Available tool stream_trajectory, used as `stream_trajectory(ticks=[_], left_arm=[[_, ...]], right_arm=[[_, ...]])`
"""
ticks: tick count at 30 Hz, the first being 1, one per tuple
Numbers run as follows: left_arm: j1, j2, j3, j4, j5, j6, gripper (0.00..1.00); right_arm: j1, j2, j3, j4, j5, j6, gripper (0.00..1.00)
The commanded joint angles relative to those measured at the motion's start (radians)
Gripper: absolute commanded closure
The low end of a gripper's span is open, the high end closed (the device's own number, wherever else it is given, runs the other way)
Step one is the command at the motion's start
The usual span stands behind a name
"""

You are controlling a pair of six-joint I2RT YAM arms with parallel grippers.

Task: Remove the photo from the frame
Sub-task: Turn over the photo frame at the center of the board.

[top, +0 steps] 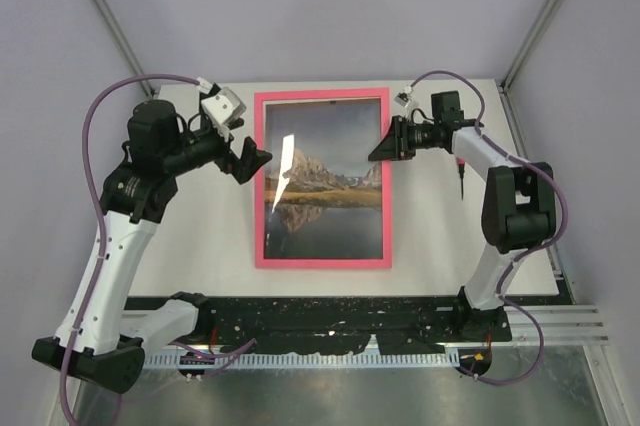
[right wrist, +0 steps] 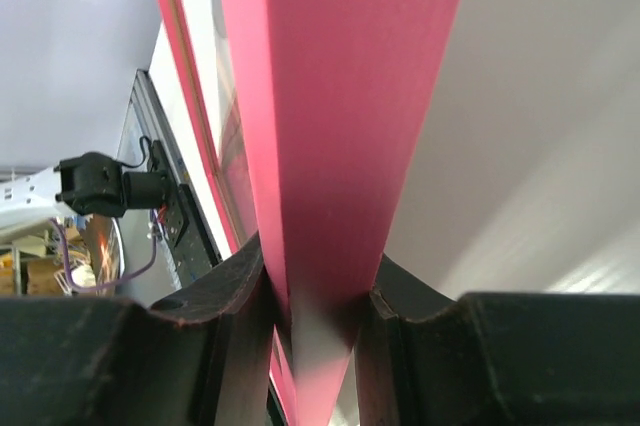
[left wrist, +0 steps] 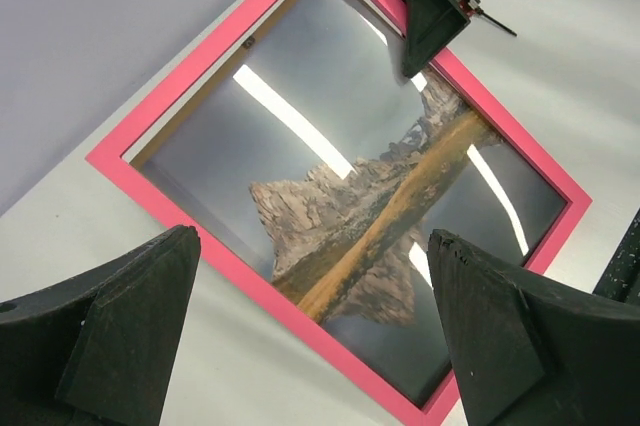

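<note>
My right pincer (right wrist: pixel 315 286) is clamped on the frame (top: pixel 323 262) rim (pink edge pinched from 2 sides). My left pincer (top: pixel 252 162) gapes wide, touching nothing, frame just ahead. The photo (top: pixel 325 176) sits inside the frame.

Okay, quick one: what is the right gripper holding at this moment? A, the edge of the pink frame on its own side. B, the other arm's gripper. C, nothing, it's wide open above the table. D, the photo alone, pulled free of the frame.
A: in the right wrist view the right gripper has a finger pressed on each face of the pink frame, and the photo sits inside that frame.
</note>
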State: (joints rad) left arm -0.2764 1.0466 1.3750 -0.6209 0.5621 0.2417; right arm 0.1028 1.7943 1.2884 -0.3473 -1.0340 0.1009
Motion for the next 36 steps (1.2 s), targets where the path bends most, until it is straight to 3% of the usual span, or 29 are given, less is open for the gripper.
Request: stream_trajectory(ticks=[1,12,20,31,36], left_arm=[[0.016,-0.025,-0.03,0.069,0.038,-0.009,0.0],[0.031,-0.046,-0.172,0.109,0.041,-0.015,0.0],[0.032,-0.045,-0.289,0.139,0.018,-0.022,0.0],[0.032,0.041,-0.433,0.312,-0.105,-0.165,0.0],[0.019,0.134,-0.427,0.343,-0.14,-0.202,0.0]], right_arm=[[-0.02,0.086,0.144,0.041,0.14,-0.153,0.92],[-0.031,0.399,0.452,-0.237,0.293,-0.25,0.92],[-0.035,0.499,0.601,-0.369,0.393,-0.27,0.92],[-0.035,0.488,0.63,-0.389,0.584,-0.286,0.64],[-0.035,0.484,0.641,-0.395,0.656,-0.305,0.62]])
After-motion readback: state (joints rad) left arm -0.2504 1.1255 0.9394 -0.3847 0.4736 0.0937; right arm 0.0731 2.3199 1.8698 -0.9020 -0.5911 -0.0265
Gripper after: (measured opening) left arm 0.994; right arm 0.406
